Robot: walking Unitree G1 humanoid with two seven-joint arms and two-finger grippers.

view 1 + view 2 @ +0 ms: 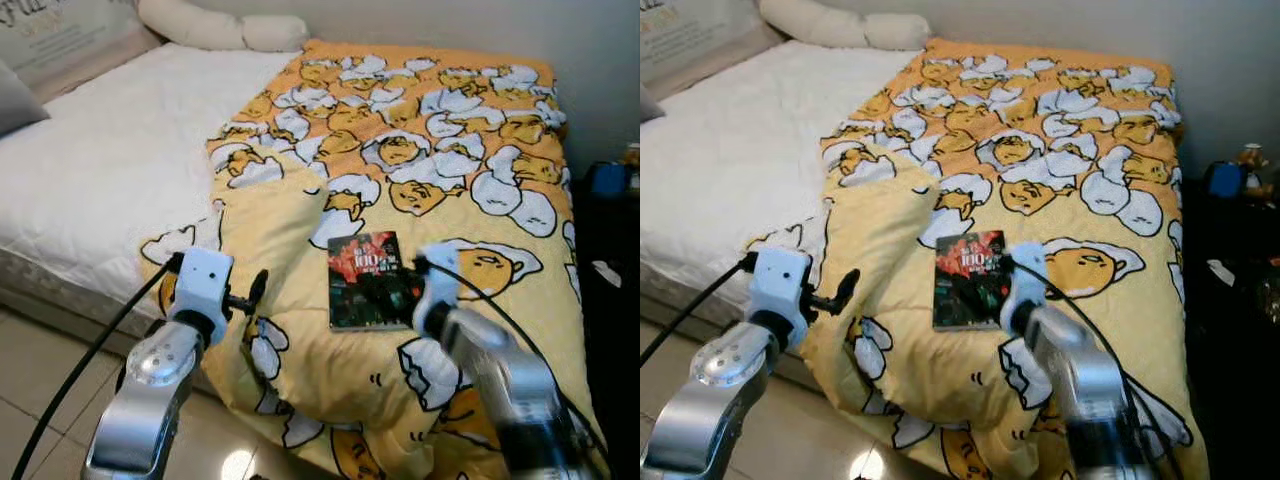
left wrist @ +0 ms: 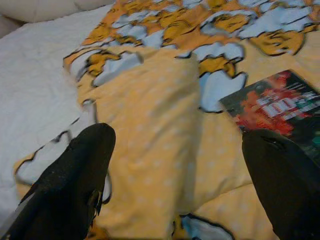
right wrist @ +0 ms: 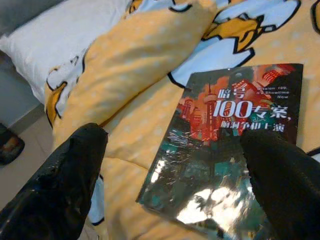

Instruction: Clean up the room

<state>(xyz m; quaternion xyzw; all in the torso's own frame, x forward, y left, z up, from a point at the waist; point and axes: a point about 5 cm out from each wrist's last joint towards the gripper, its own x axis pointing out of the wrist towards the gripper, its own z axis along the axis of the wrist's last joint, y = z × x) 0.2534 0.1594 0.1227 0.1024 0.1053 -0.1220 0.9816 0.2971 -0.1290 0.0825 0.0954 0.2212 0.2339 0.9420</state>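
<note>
While the book (image 1: pixel 364 280) is lying flat on the yellow blanket (image 1: pixel 440 150) near the foot of the bed (image 1: pixel 100 170), the right end effector (image 3: pixel 175 165) is hovering just above it, fingers spread and released, probably to grasp it. The left end effector (image 2: pixel 175 180), also released, is moving beside a blanket fold.
</note>
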